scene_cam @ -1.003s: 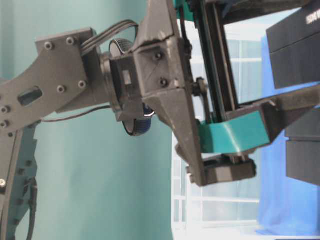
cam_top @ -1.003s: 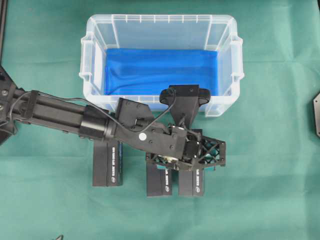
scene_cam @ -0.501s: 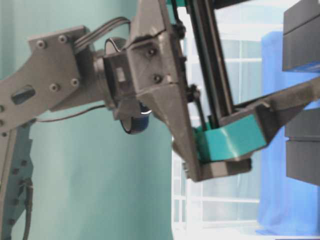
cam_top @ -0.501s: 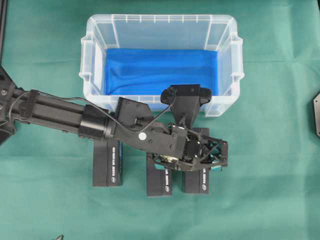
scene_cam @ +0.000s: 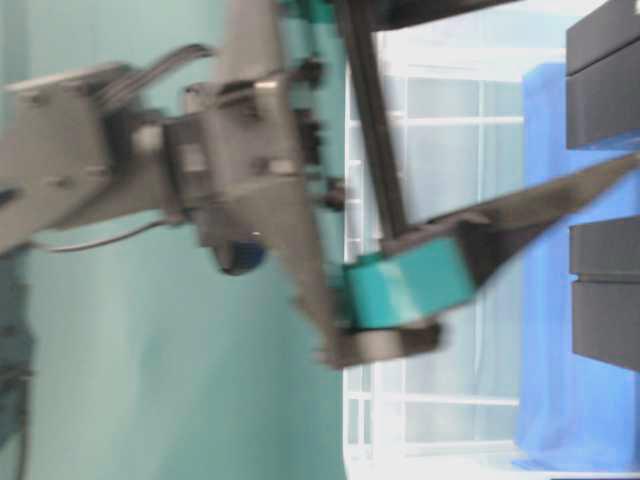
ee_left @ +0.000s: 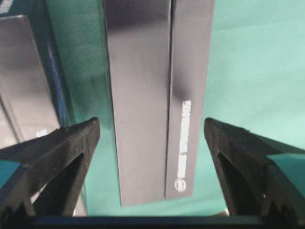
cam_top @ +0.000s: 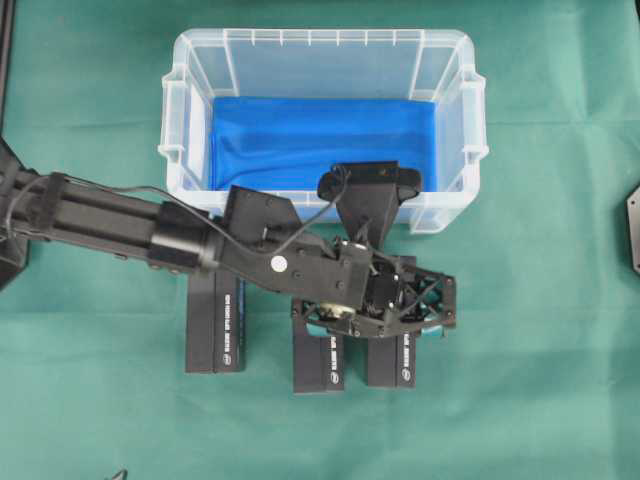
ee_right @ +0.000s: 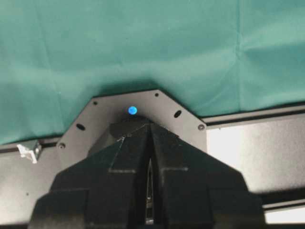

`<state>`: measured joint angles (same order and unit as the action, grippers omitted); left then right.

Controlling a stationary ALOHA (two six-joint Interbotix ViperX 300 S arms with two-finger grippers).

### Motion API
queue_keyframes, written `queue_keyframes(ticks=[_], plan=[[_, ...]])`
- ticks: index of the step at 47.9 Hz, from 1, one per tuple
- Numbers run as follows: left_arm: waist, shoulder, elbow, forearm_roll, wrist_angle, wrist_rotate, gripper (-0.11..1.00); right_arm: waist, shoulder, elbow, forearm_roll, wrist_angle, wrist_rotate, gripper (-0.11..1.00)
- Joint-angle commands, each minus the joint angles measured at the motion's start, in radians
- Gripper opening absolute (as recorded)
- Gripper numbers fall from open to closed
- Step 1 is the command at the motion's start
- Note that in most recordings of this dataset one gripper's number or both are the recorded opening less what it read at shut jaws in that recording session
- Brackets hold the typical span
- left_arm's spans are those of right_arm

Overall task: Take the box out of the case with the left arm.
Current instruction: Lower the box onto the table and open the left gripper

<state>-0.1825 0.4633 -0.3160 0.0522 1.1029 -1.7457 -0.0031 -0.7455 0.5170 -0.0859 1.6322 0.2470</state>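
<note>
A green cloth (cam_top: 540,300) covers the table and carries everything. Straight under the left gripper (cam_top: 400,320), between its spread fingers but touching neither, lies a black box (ee_left: 157,95) flat on the cloth. Just to the gripper's left in the overhead view lies a second black box (cam_top: 318,362), and farther left, under the arm, a third (cam_top: 214,335); all three lie parallel, apart from one another. Beyond the gripper, toward the top of that view, the clear case (cam_top: 190,110) stands on the cloth, blue sheet (cam_top: 320,135) lining its bottom.
</note>
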Motion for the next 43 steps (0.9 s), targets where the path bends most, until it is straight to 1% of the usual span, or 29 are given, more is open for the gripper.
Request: queue_keyframes(ticks=[1,13,24,29,36,43], plan=[[0.003,-0.071,-0.054,-0.003,0.026,0.002,0.94,-0.002,-0.002,-0.009,-0.003,0.002,0.0,0.0],[0.003,-0.075,-0.19,-0.003,0.12,0.006,0.94,-0.002,-0.002,-0.009,-0.003,0.002,0.0,0.0],[0.003,-0.074,-0.299,0.003,0.233,0.006,0.94,-0.002,-0.002,-0.009,-0.003,0.002,0.0,0.0],[0.003,-0.074,-0.305,0.003,0.267,0.009,0.94,-0.002,0.0,-0.009,-0.003,0.002,0.0,0.0],[0.003,-0.075,-0.304,0.003,0.268,0.034,0.94,-0.002,0.0,-0.009,-0.003,0.002,0.0,0.0],[0.003,-0.075,-0.302,0.003,0.267,0.035,0.94,-0.002,-0.002,-0.009,-0.003,0.002,0.002,0.0]])
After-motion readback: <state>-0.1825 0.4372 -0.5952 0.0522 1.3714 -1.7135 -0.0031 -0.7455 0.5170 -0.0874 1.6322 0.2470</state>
